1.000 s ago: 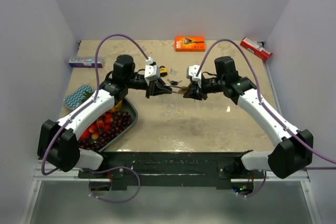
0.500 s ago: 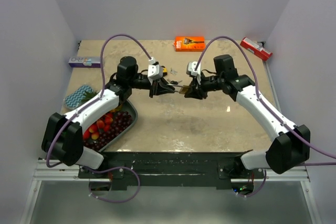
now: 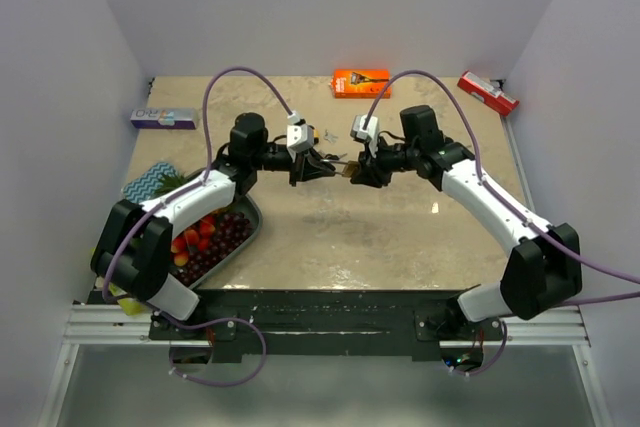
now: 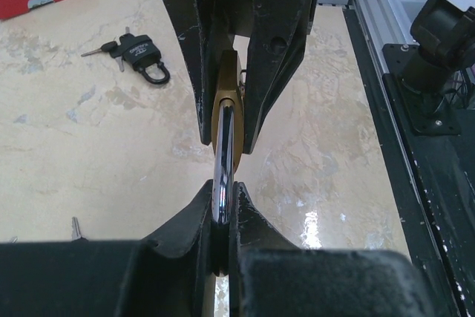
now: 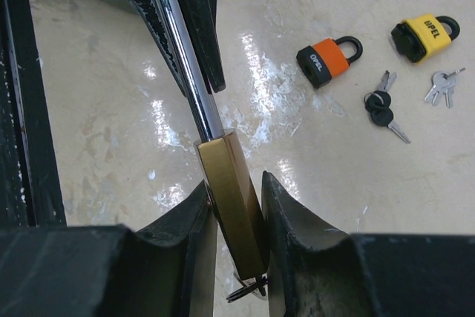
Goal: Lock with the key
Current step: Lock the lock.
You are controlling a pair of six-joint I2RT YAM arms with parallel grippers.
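Two grippers: left gripper (image 3: 322,168) and right gripper (image 3: 357,171) meet tip to tip above the middle of the table (image 3: 400,247).
Task object: brass padlock (image 5: 231,206), held in the air between them, off the table.
Left gripper state: fingers pressed together on the chrome shackle (image 4: 223,176), pinching it edge-on.
Right gripper state: fingers clamped on the two flat sides of the brass body, with no gap visible.
Key: a key ring (image 5: 249,289) shows under the body's lower end. The blade is hidden, so its seating cannot be told.
Shackle: whether it is home in the body cannot be told from this angle.
Step in hand (judged): seating the shackle, then turning the key.
Method advised: hold shackle and body on one line and push straight without twisting. Loosen one grip only once the other bears the lock.
Risk: the thin shackle slipping from the left pinch.
Bystanders: orange padlock (image 5: 326,57), yellow padlock (image 5: 423,35) and loose keys (image 5: 382,105) lie on the table, well apart.
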